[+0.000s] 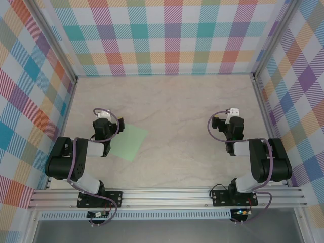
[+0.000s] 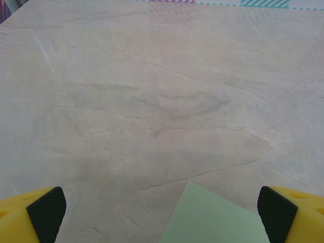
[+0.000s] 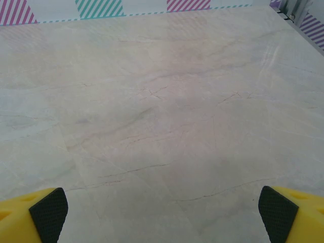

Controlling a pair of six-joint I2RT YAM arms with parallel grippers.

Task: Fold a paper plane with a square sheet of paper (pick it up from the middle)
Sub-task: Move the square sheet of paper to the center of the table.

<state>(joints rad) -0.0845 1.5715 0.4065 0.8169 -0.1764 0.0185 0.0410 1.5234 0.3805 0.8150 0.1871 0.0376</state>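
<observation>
So the thin pale-green square sheet of paper (image 1: 129,143) is lying flat and unfolded on the beige marble-look table (image 1: 177,101), turned like a diamond, around 8 o'clock from the table's middle in the top view. No creases that I can see, so I'd say the folding hasn't started and we're at the pickup step.

The left gripper (image 2: 162,217) has its jaws spread wide with nothing between them. Its black textured pads (image 2: 46,212) hang over bare table, and one corner of the sheet pokes in at 6 o'clock in its wrist view. The right gripper (image 3: 162,215) is spread wide and empty too, well apart from the sheet, off at 3 o'clock.

My take on doing this well: the left gripper is past the paper, so it needs to come back toward 4 o'clock until it's over the sheet's middle. Flat paper gives the pads no edge to bite, so press down lightly and pinch so the middle buckles up. Go gently or it'll skid or crumple.

No tray or box here; the sheet sits loose on the table.
</observation>
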